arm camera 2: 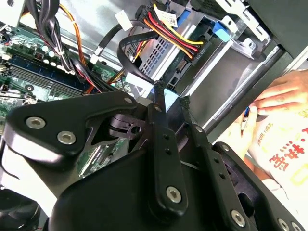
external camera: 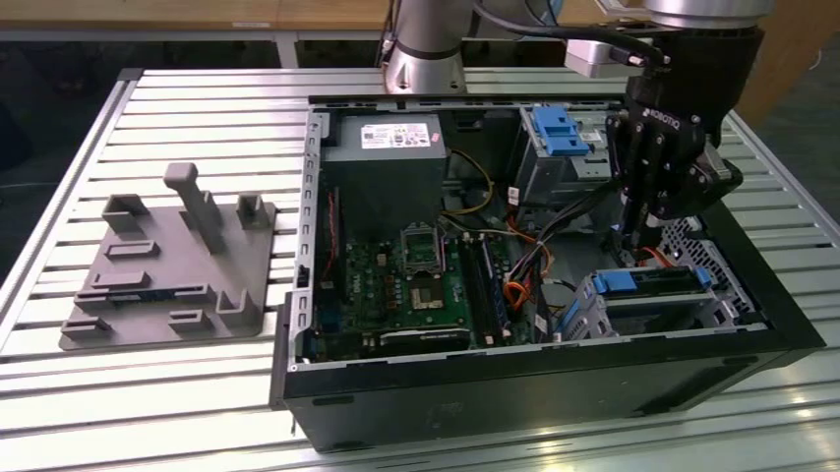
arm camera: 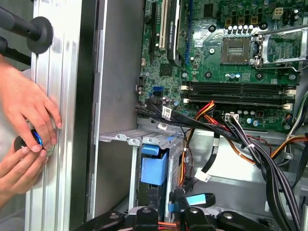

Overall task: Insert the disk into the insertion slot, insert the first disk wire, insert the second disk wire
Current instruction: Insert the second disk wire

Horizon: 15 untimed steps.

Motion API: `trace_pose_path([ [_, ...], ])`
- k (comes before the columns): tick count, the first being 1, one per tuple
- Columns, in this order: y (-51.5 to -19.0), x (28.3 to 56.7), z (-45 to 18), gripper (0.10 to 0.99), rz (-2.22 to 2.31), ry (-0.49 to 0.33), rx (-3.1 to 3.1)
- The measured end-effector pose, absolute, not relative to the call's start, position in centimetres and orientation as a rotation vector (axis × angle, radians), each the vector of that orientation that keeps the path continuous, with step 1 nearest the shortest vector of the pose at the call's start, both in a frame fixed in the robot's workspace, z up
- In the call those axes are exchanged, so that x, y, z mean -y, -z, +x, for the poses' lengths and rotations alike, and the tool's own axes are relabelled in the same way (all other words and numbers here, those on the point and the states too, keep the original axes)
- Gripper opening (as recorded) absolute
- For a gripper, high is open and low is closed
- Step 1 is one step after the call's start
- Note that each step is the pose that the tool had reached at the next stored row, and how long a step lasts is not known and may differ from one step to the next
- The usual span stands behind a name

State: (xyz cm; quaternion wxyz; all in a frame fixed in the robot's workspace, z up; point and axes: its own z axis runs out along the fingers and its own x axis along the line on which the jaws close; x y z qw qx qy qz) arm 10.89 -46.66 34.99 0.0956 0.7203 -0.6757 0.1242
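The disk (external camera: 652, 283), in its blue carrier (arm camera: 154, 166), lies inside the insertion slot (external camera: 656, 313), the low silver cage at the case's front corner on the exterior view's right. My gripper (external camera: 640, 244) reaches down into the case just behind the disk's rear end. A black connector with red, yellow and black wires (arm camera 2: 192, 54) sits at the disk's rear edge; whether it is seated I cannot tell. A black cable with a light-blue plug (arm camera: 199, 198) lies loose right beside my gripper (arm camera: 166, 195). Something light blue also shows at the gripper's tip (arm camera 2: 171, 95).
A taller metal bay with a blue latch (external camera: 558, 133) stands behind my gripper. The green motherboard (external camera: 420, 285) and cable bundles (arm camera: 260, 154) fill the case. A person's hands (arm camera: 24, 125) rest outside the case wall. A grey fixture (external camera: 171, 265) sits on the slatted table.
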Motion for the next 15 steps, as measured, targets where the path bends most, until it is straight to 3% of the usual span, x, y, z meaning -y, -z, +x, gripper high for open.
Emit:
trace_pose_path([
  [15, -35.06, 47.15, 10.73, 0.278, 2.158, -0.332, 2.027],
])
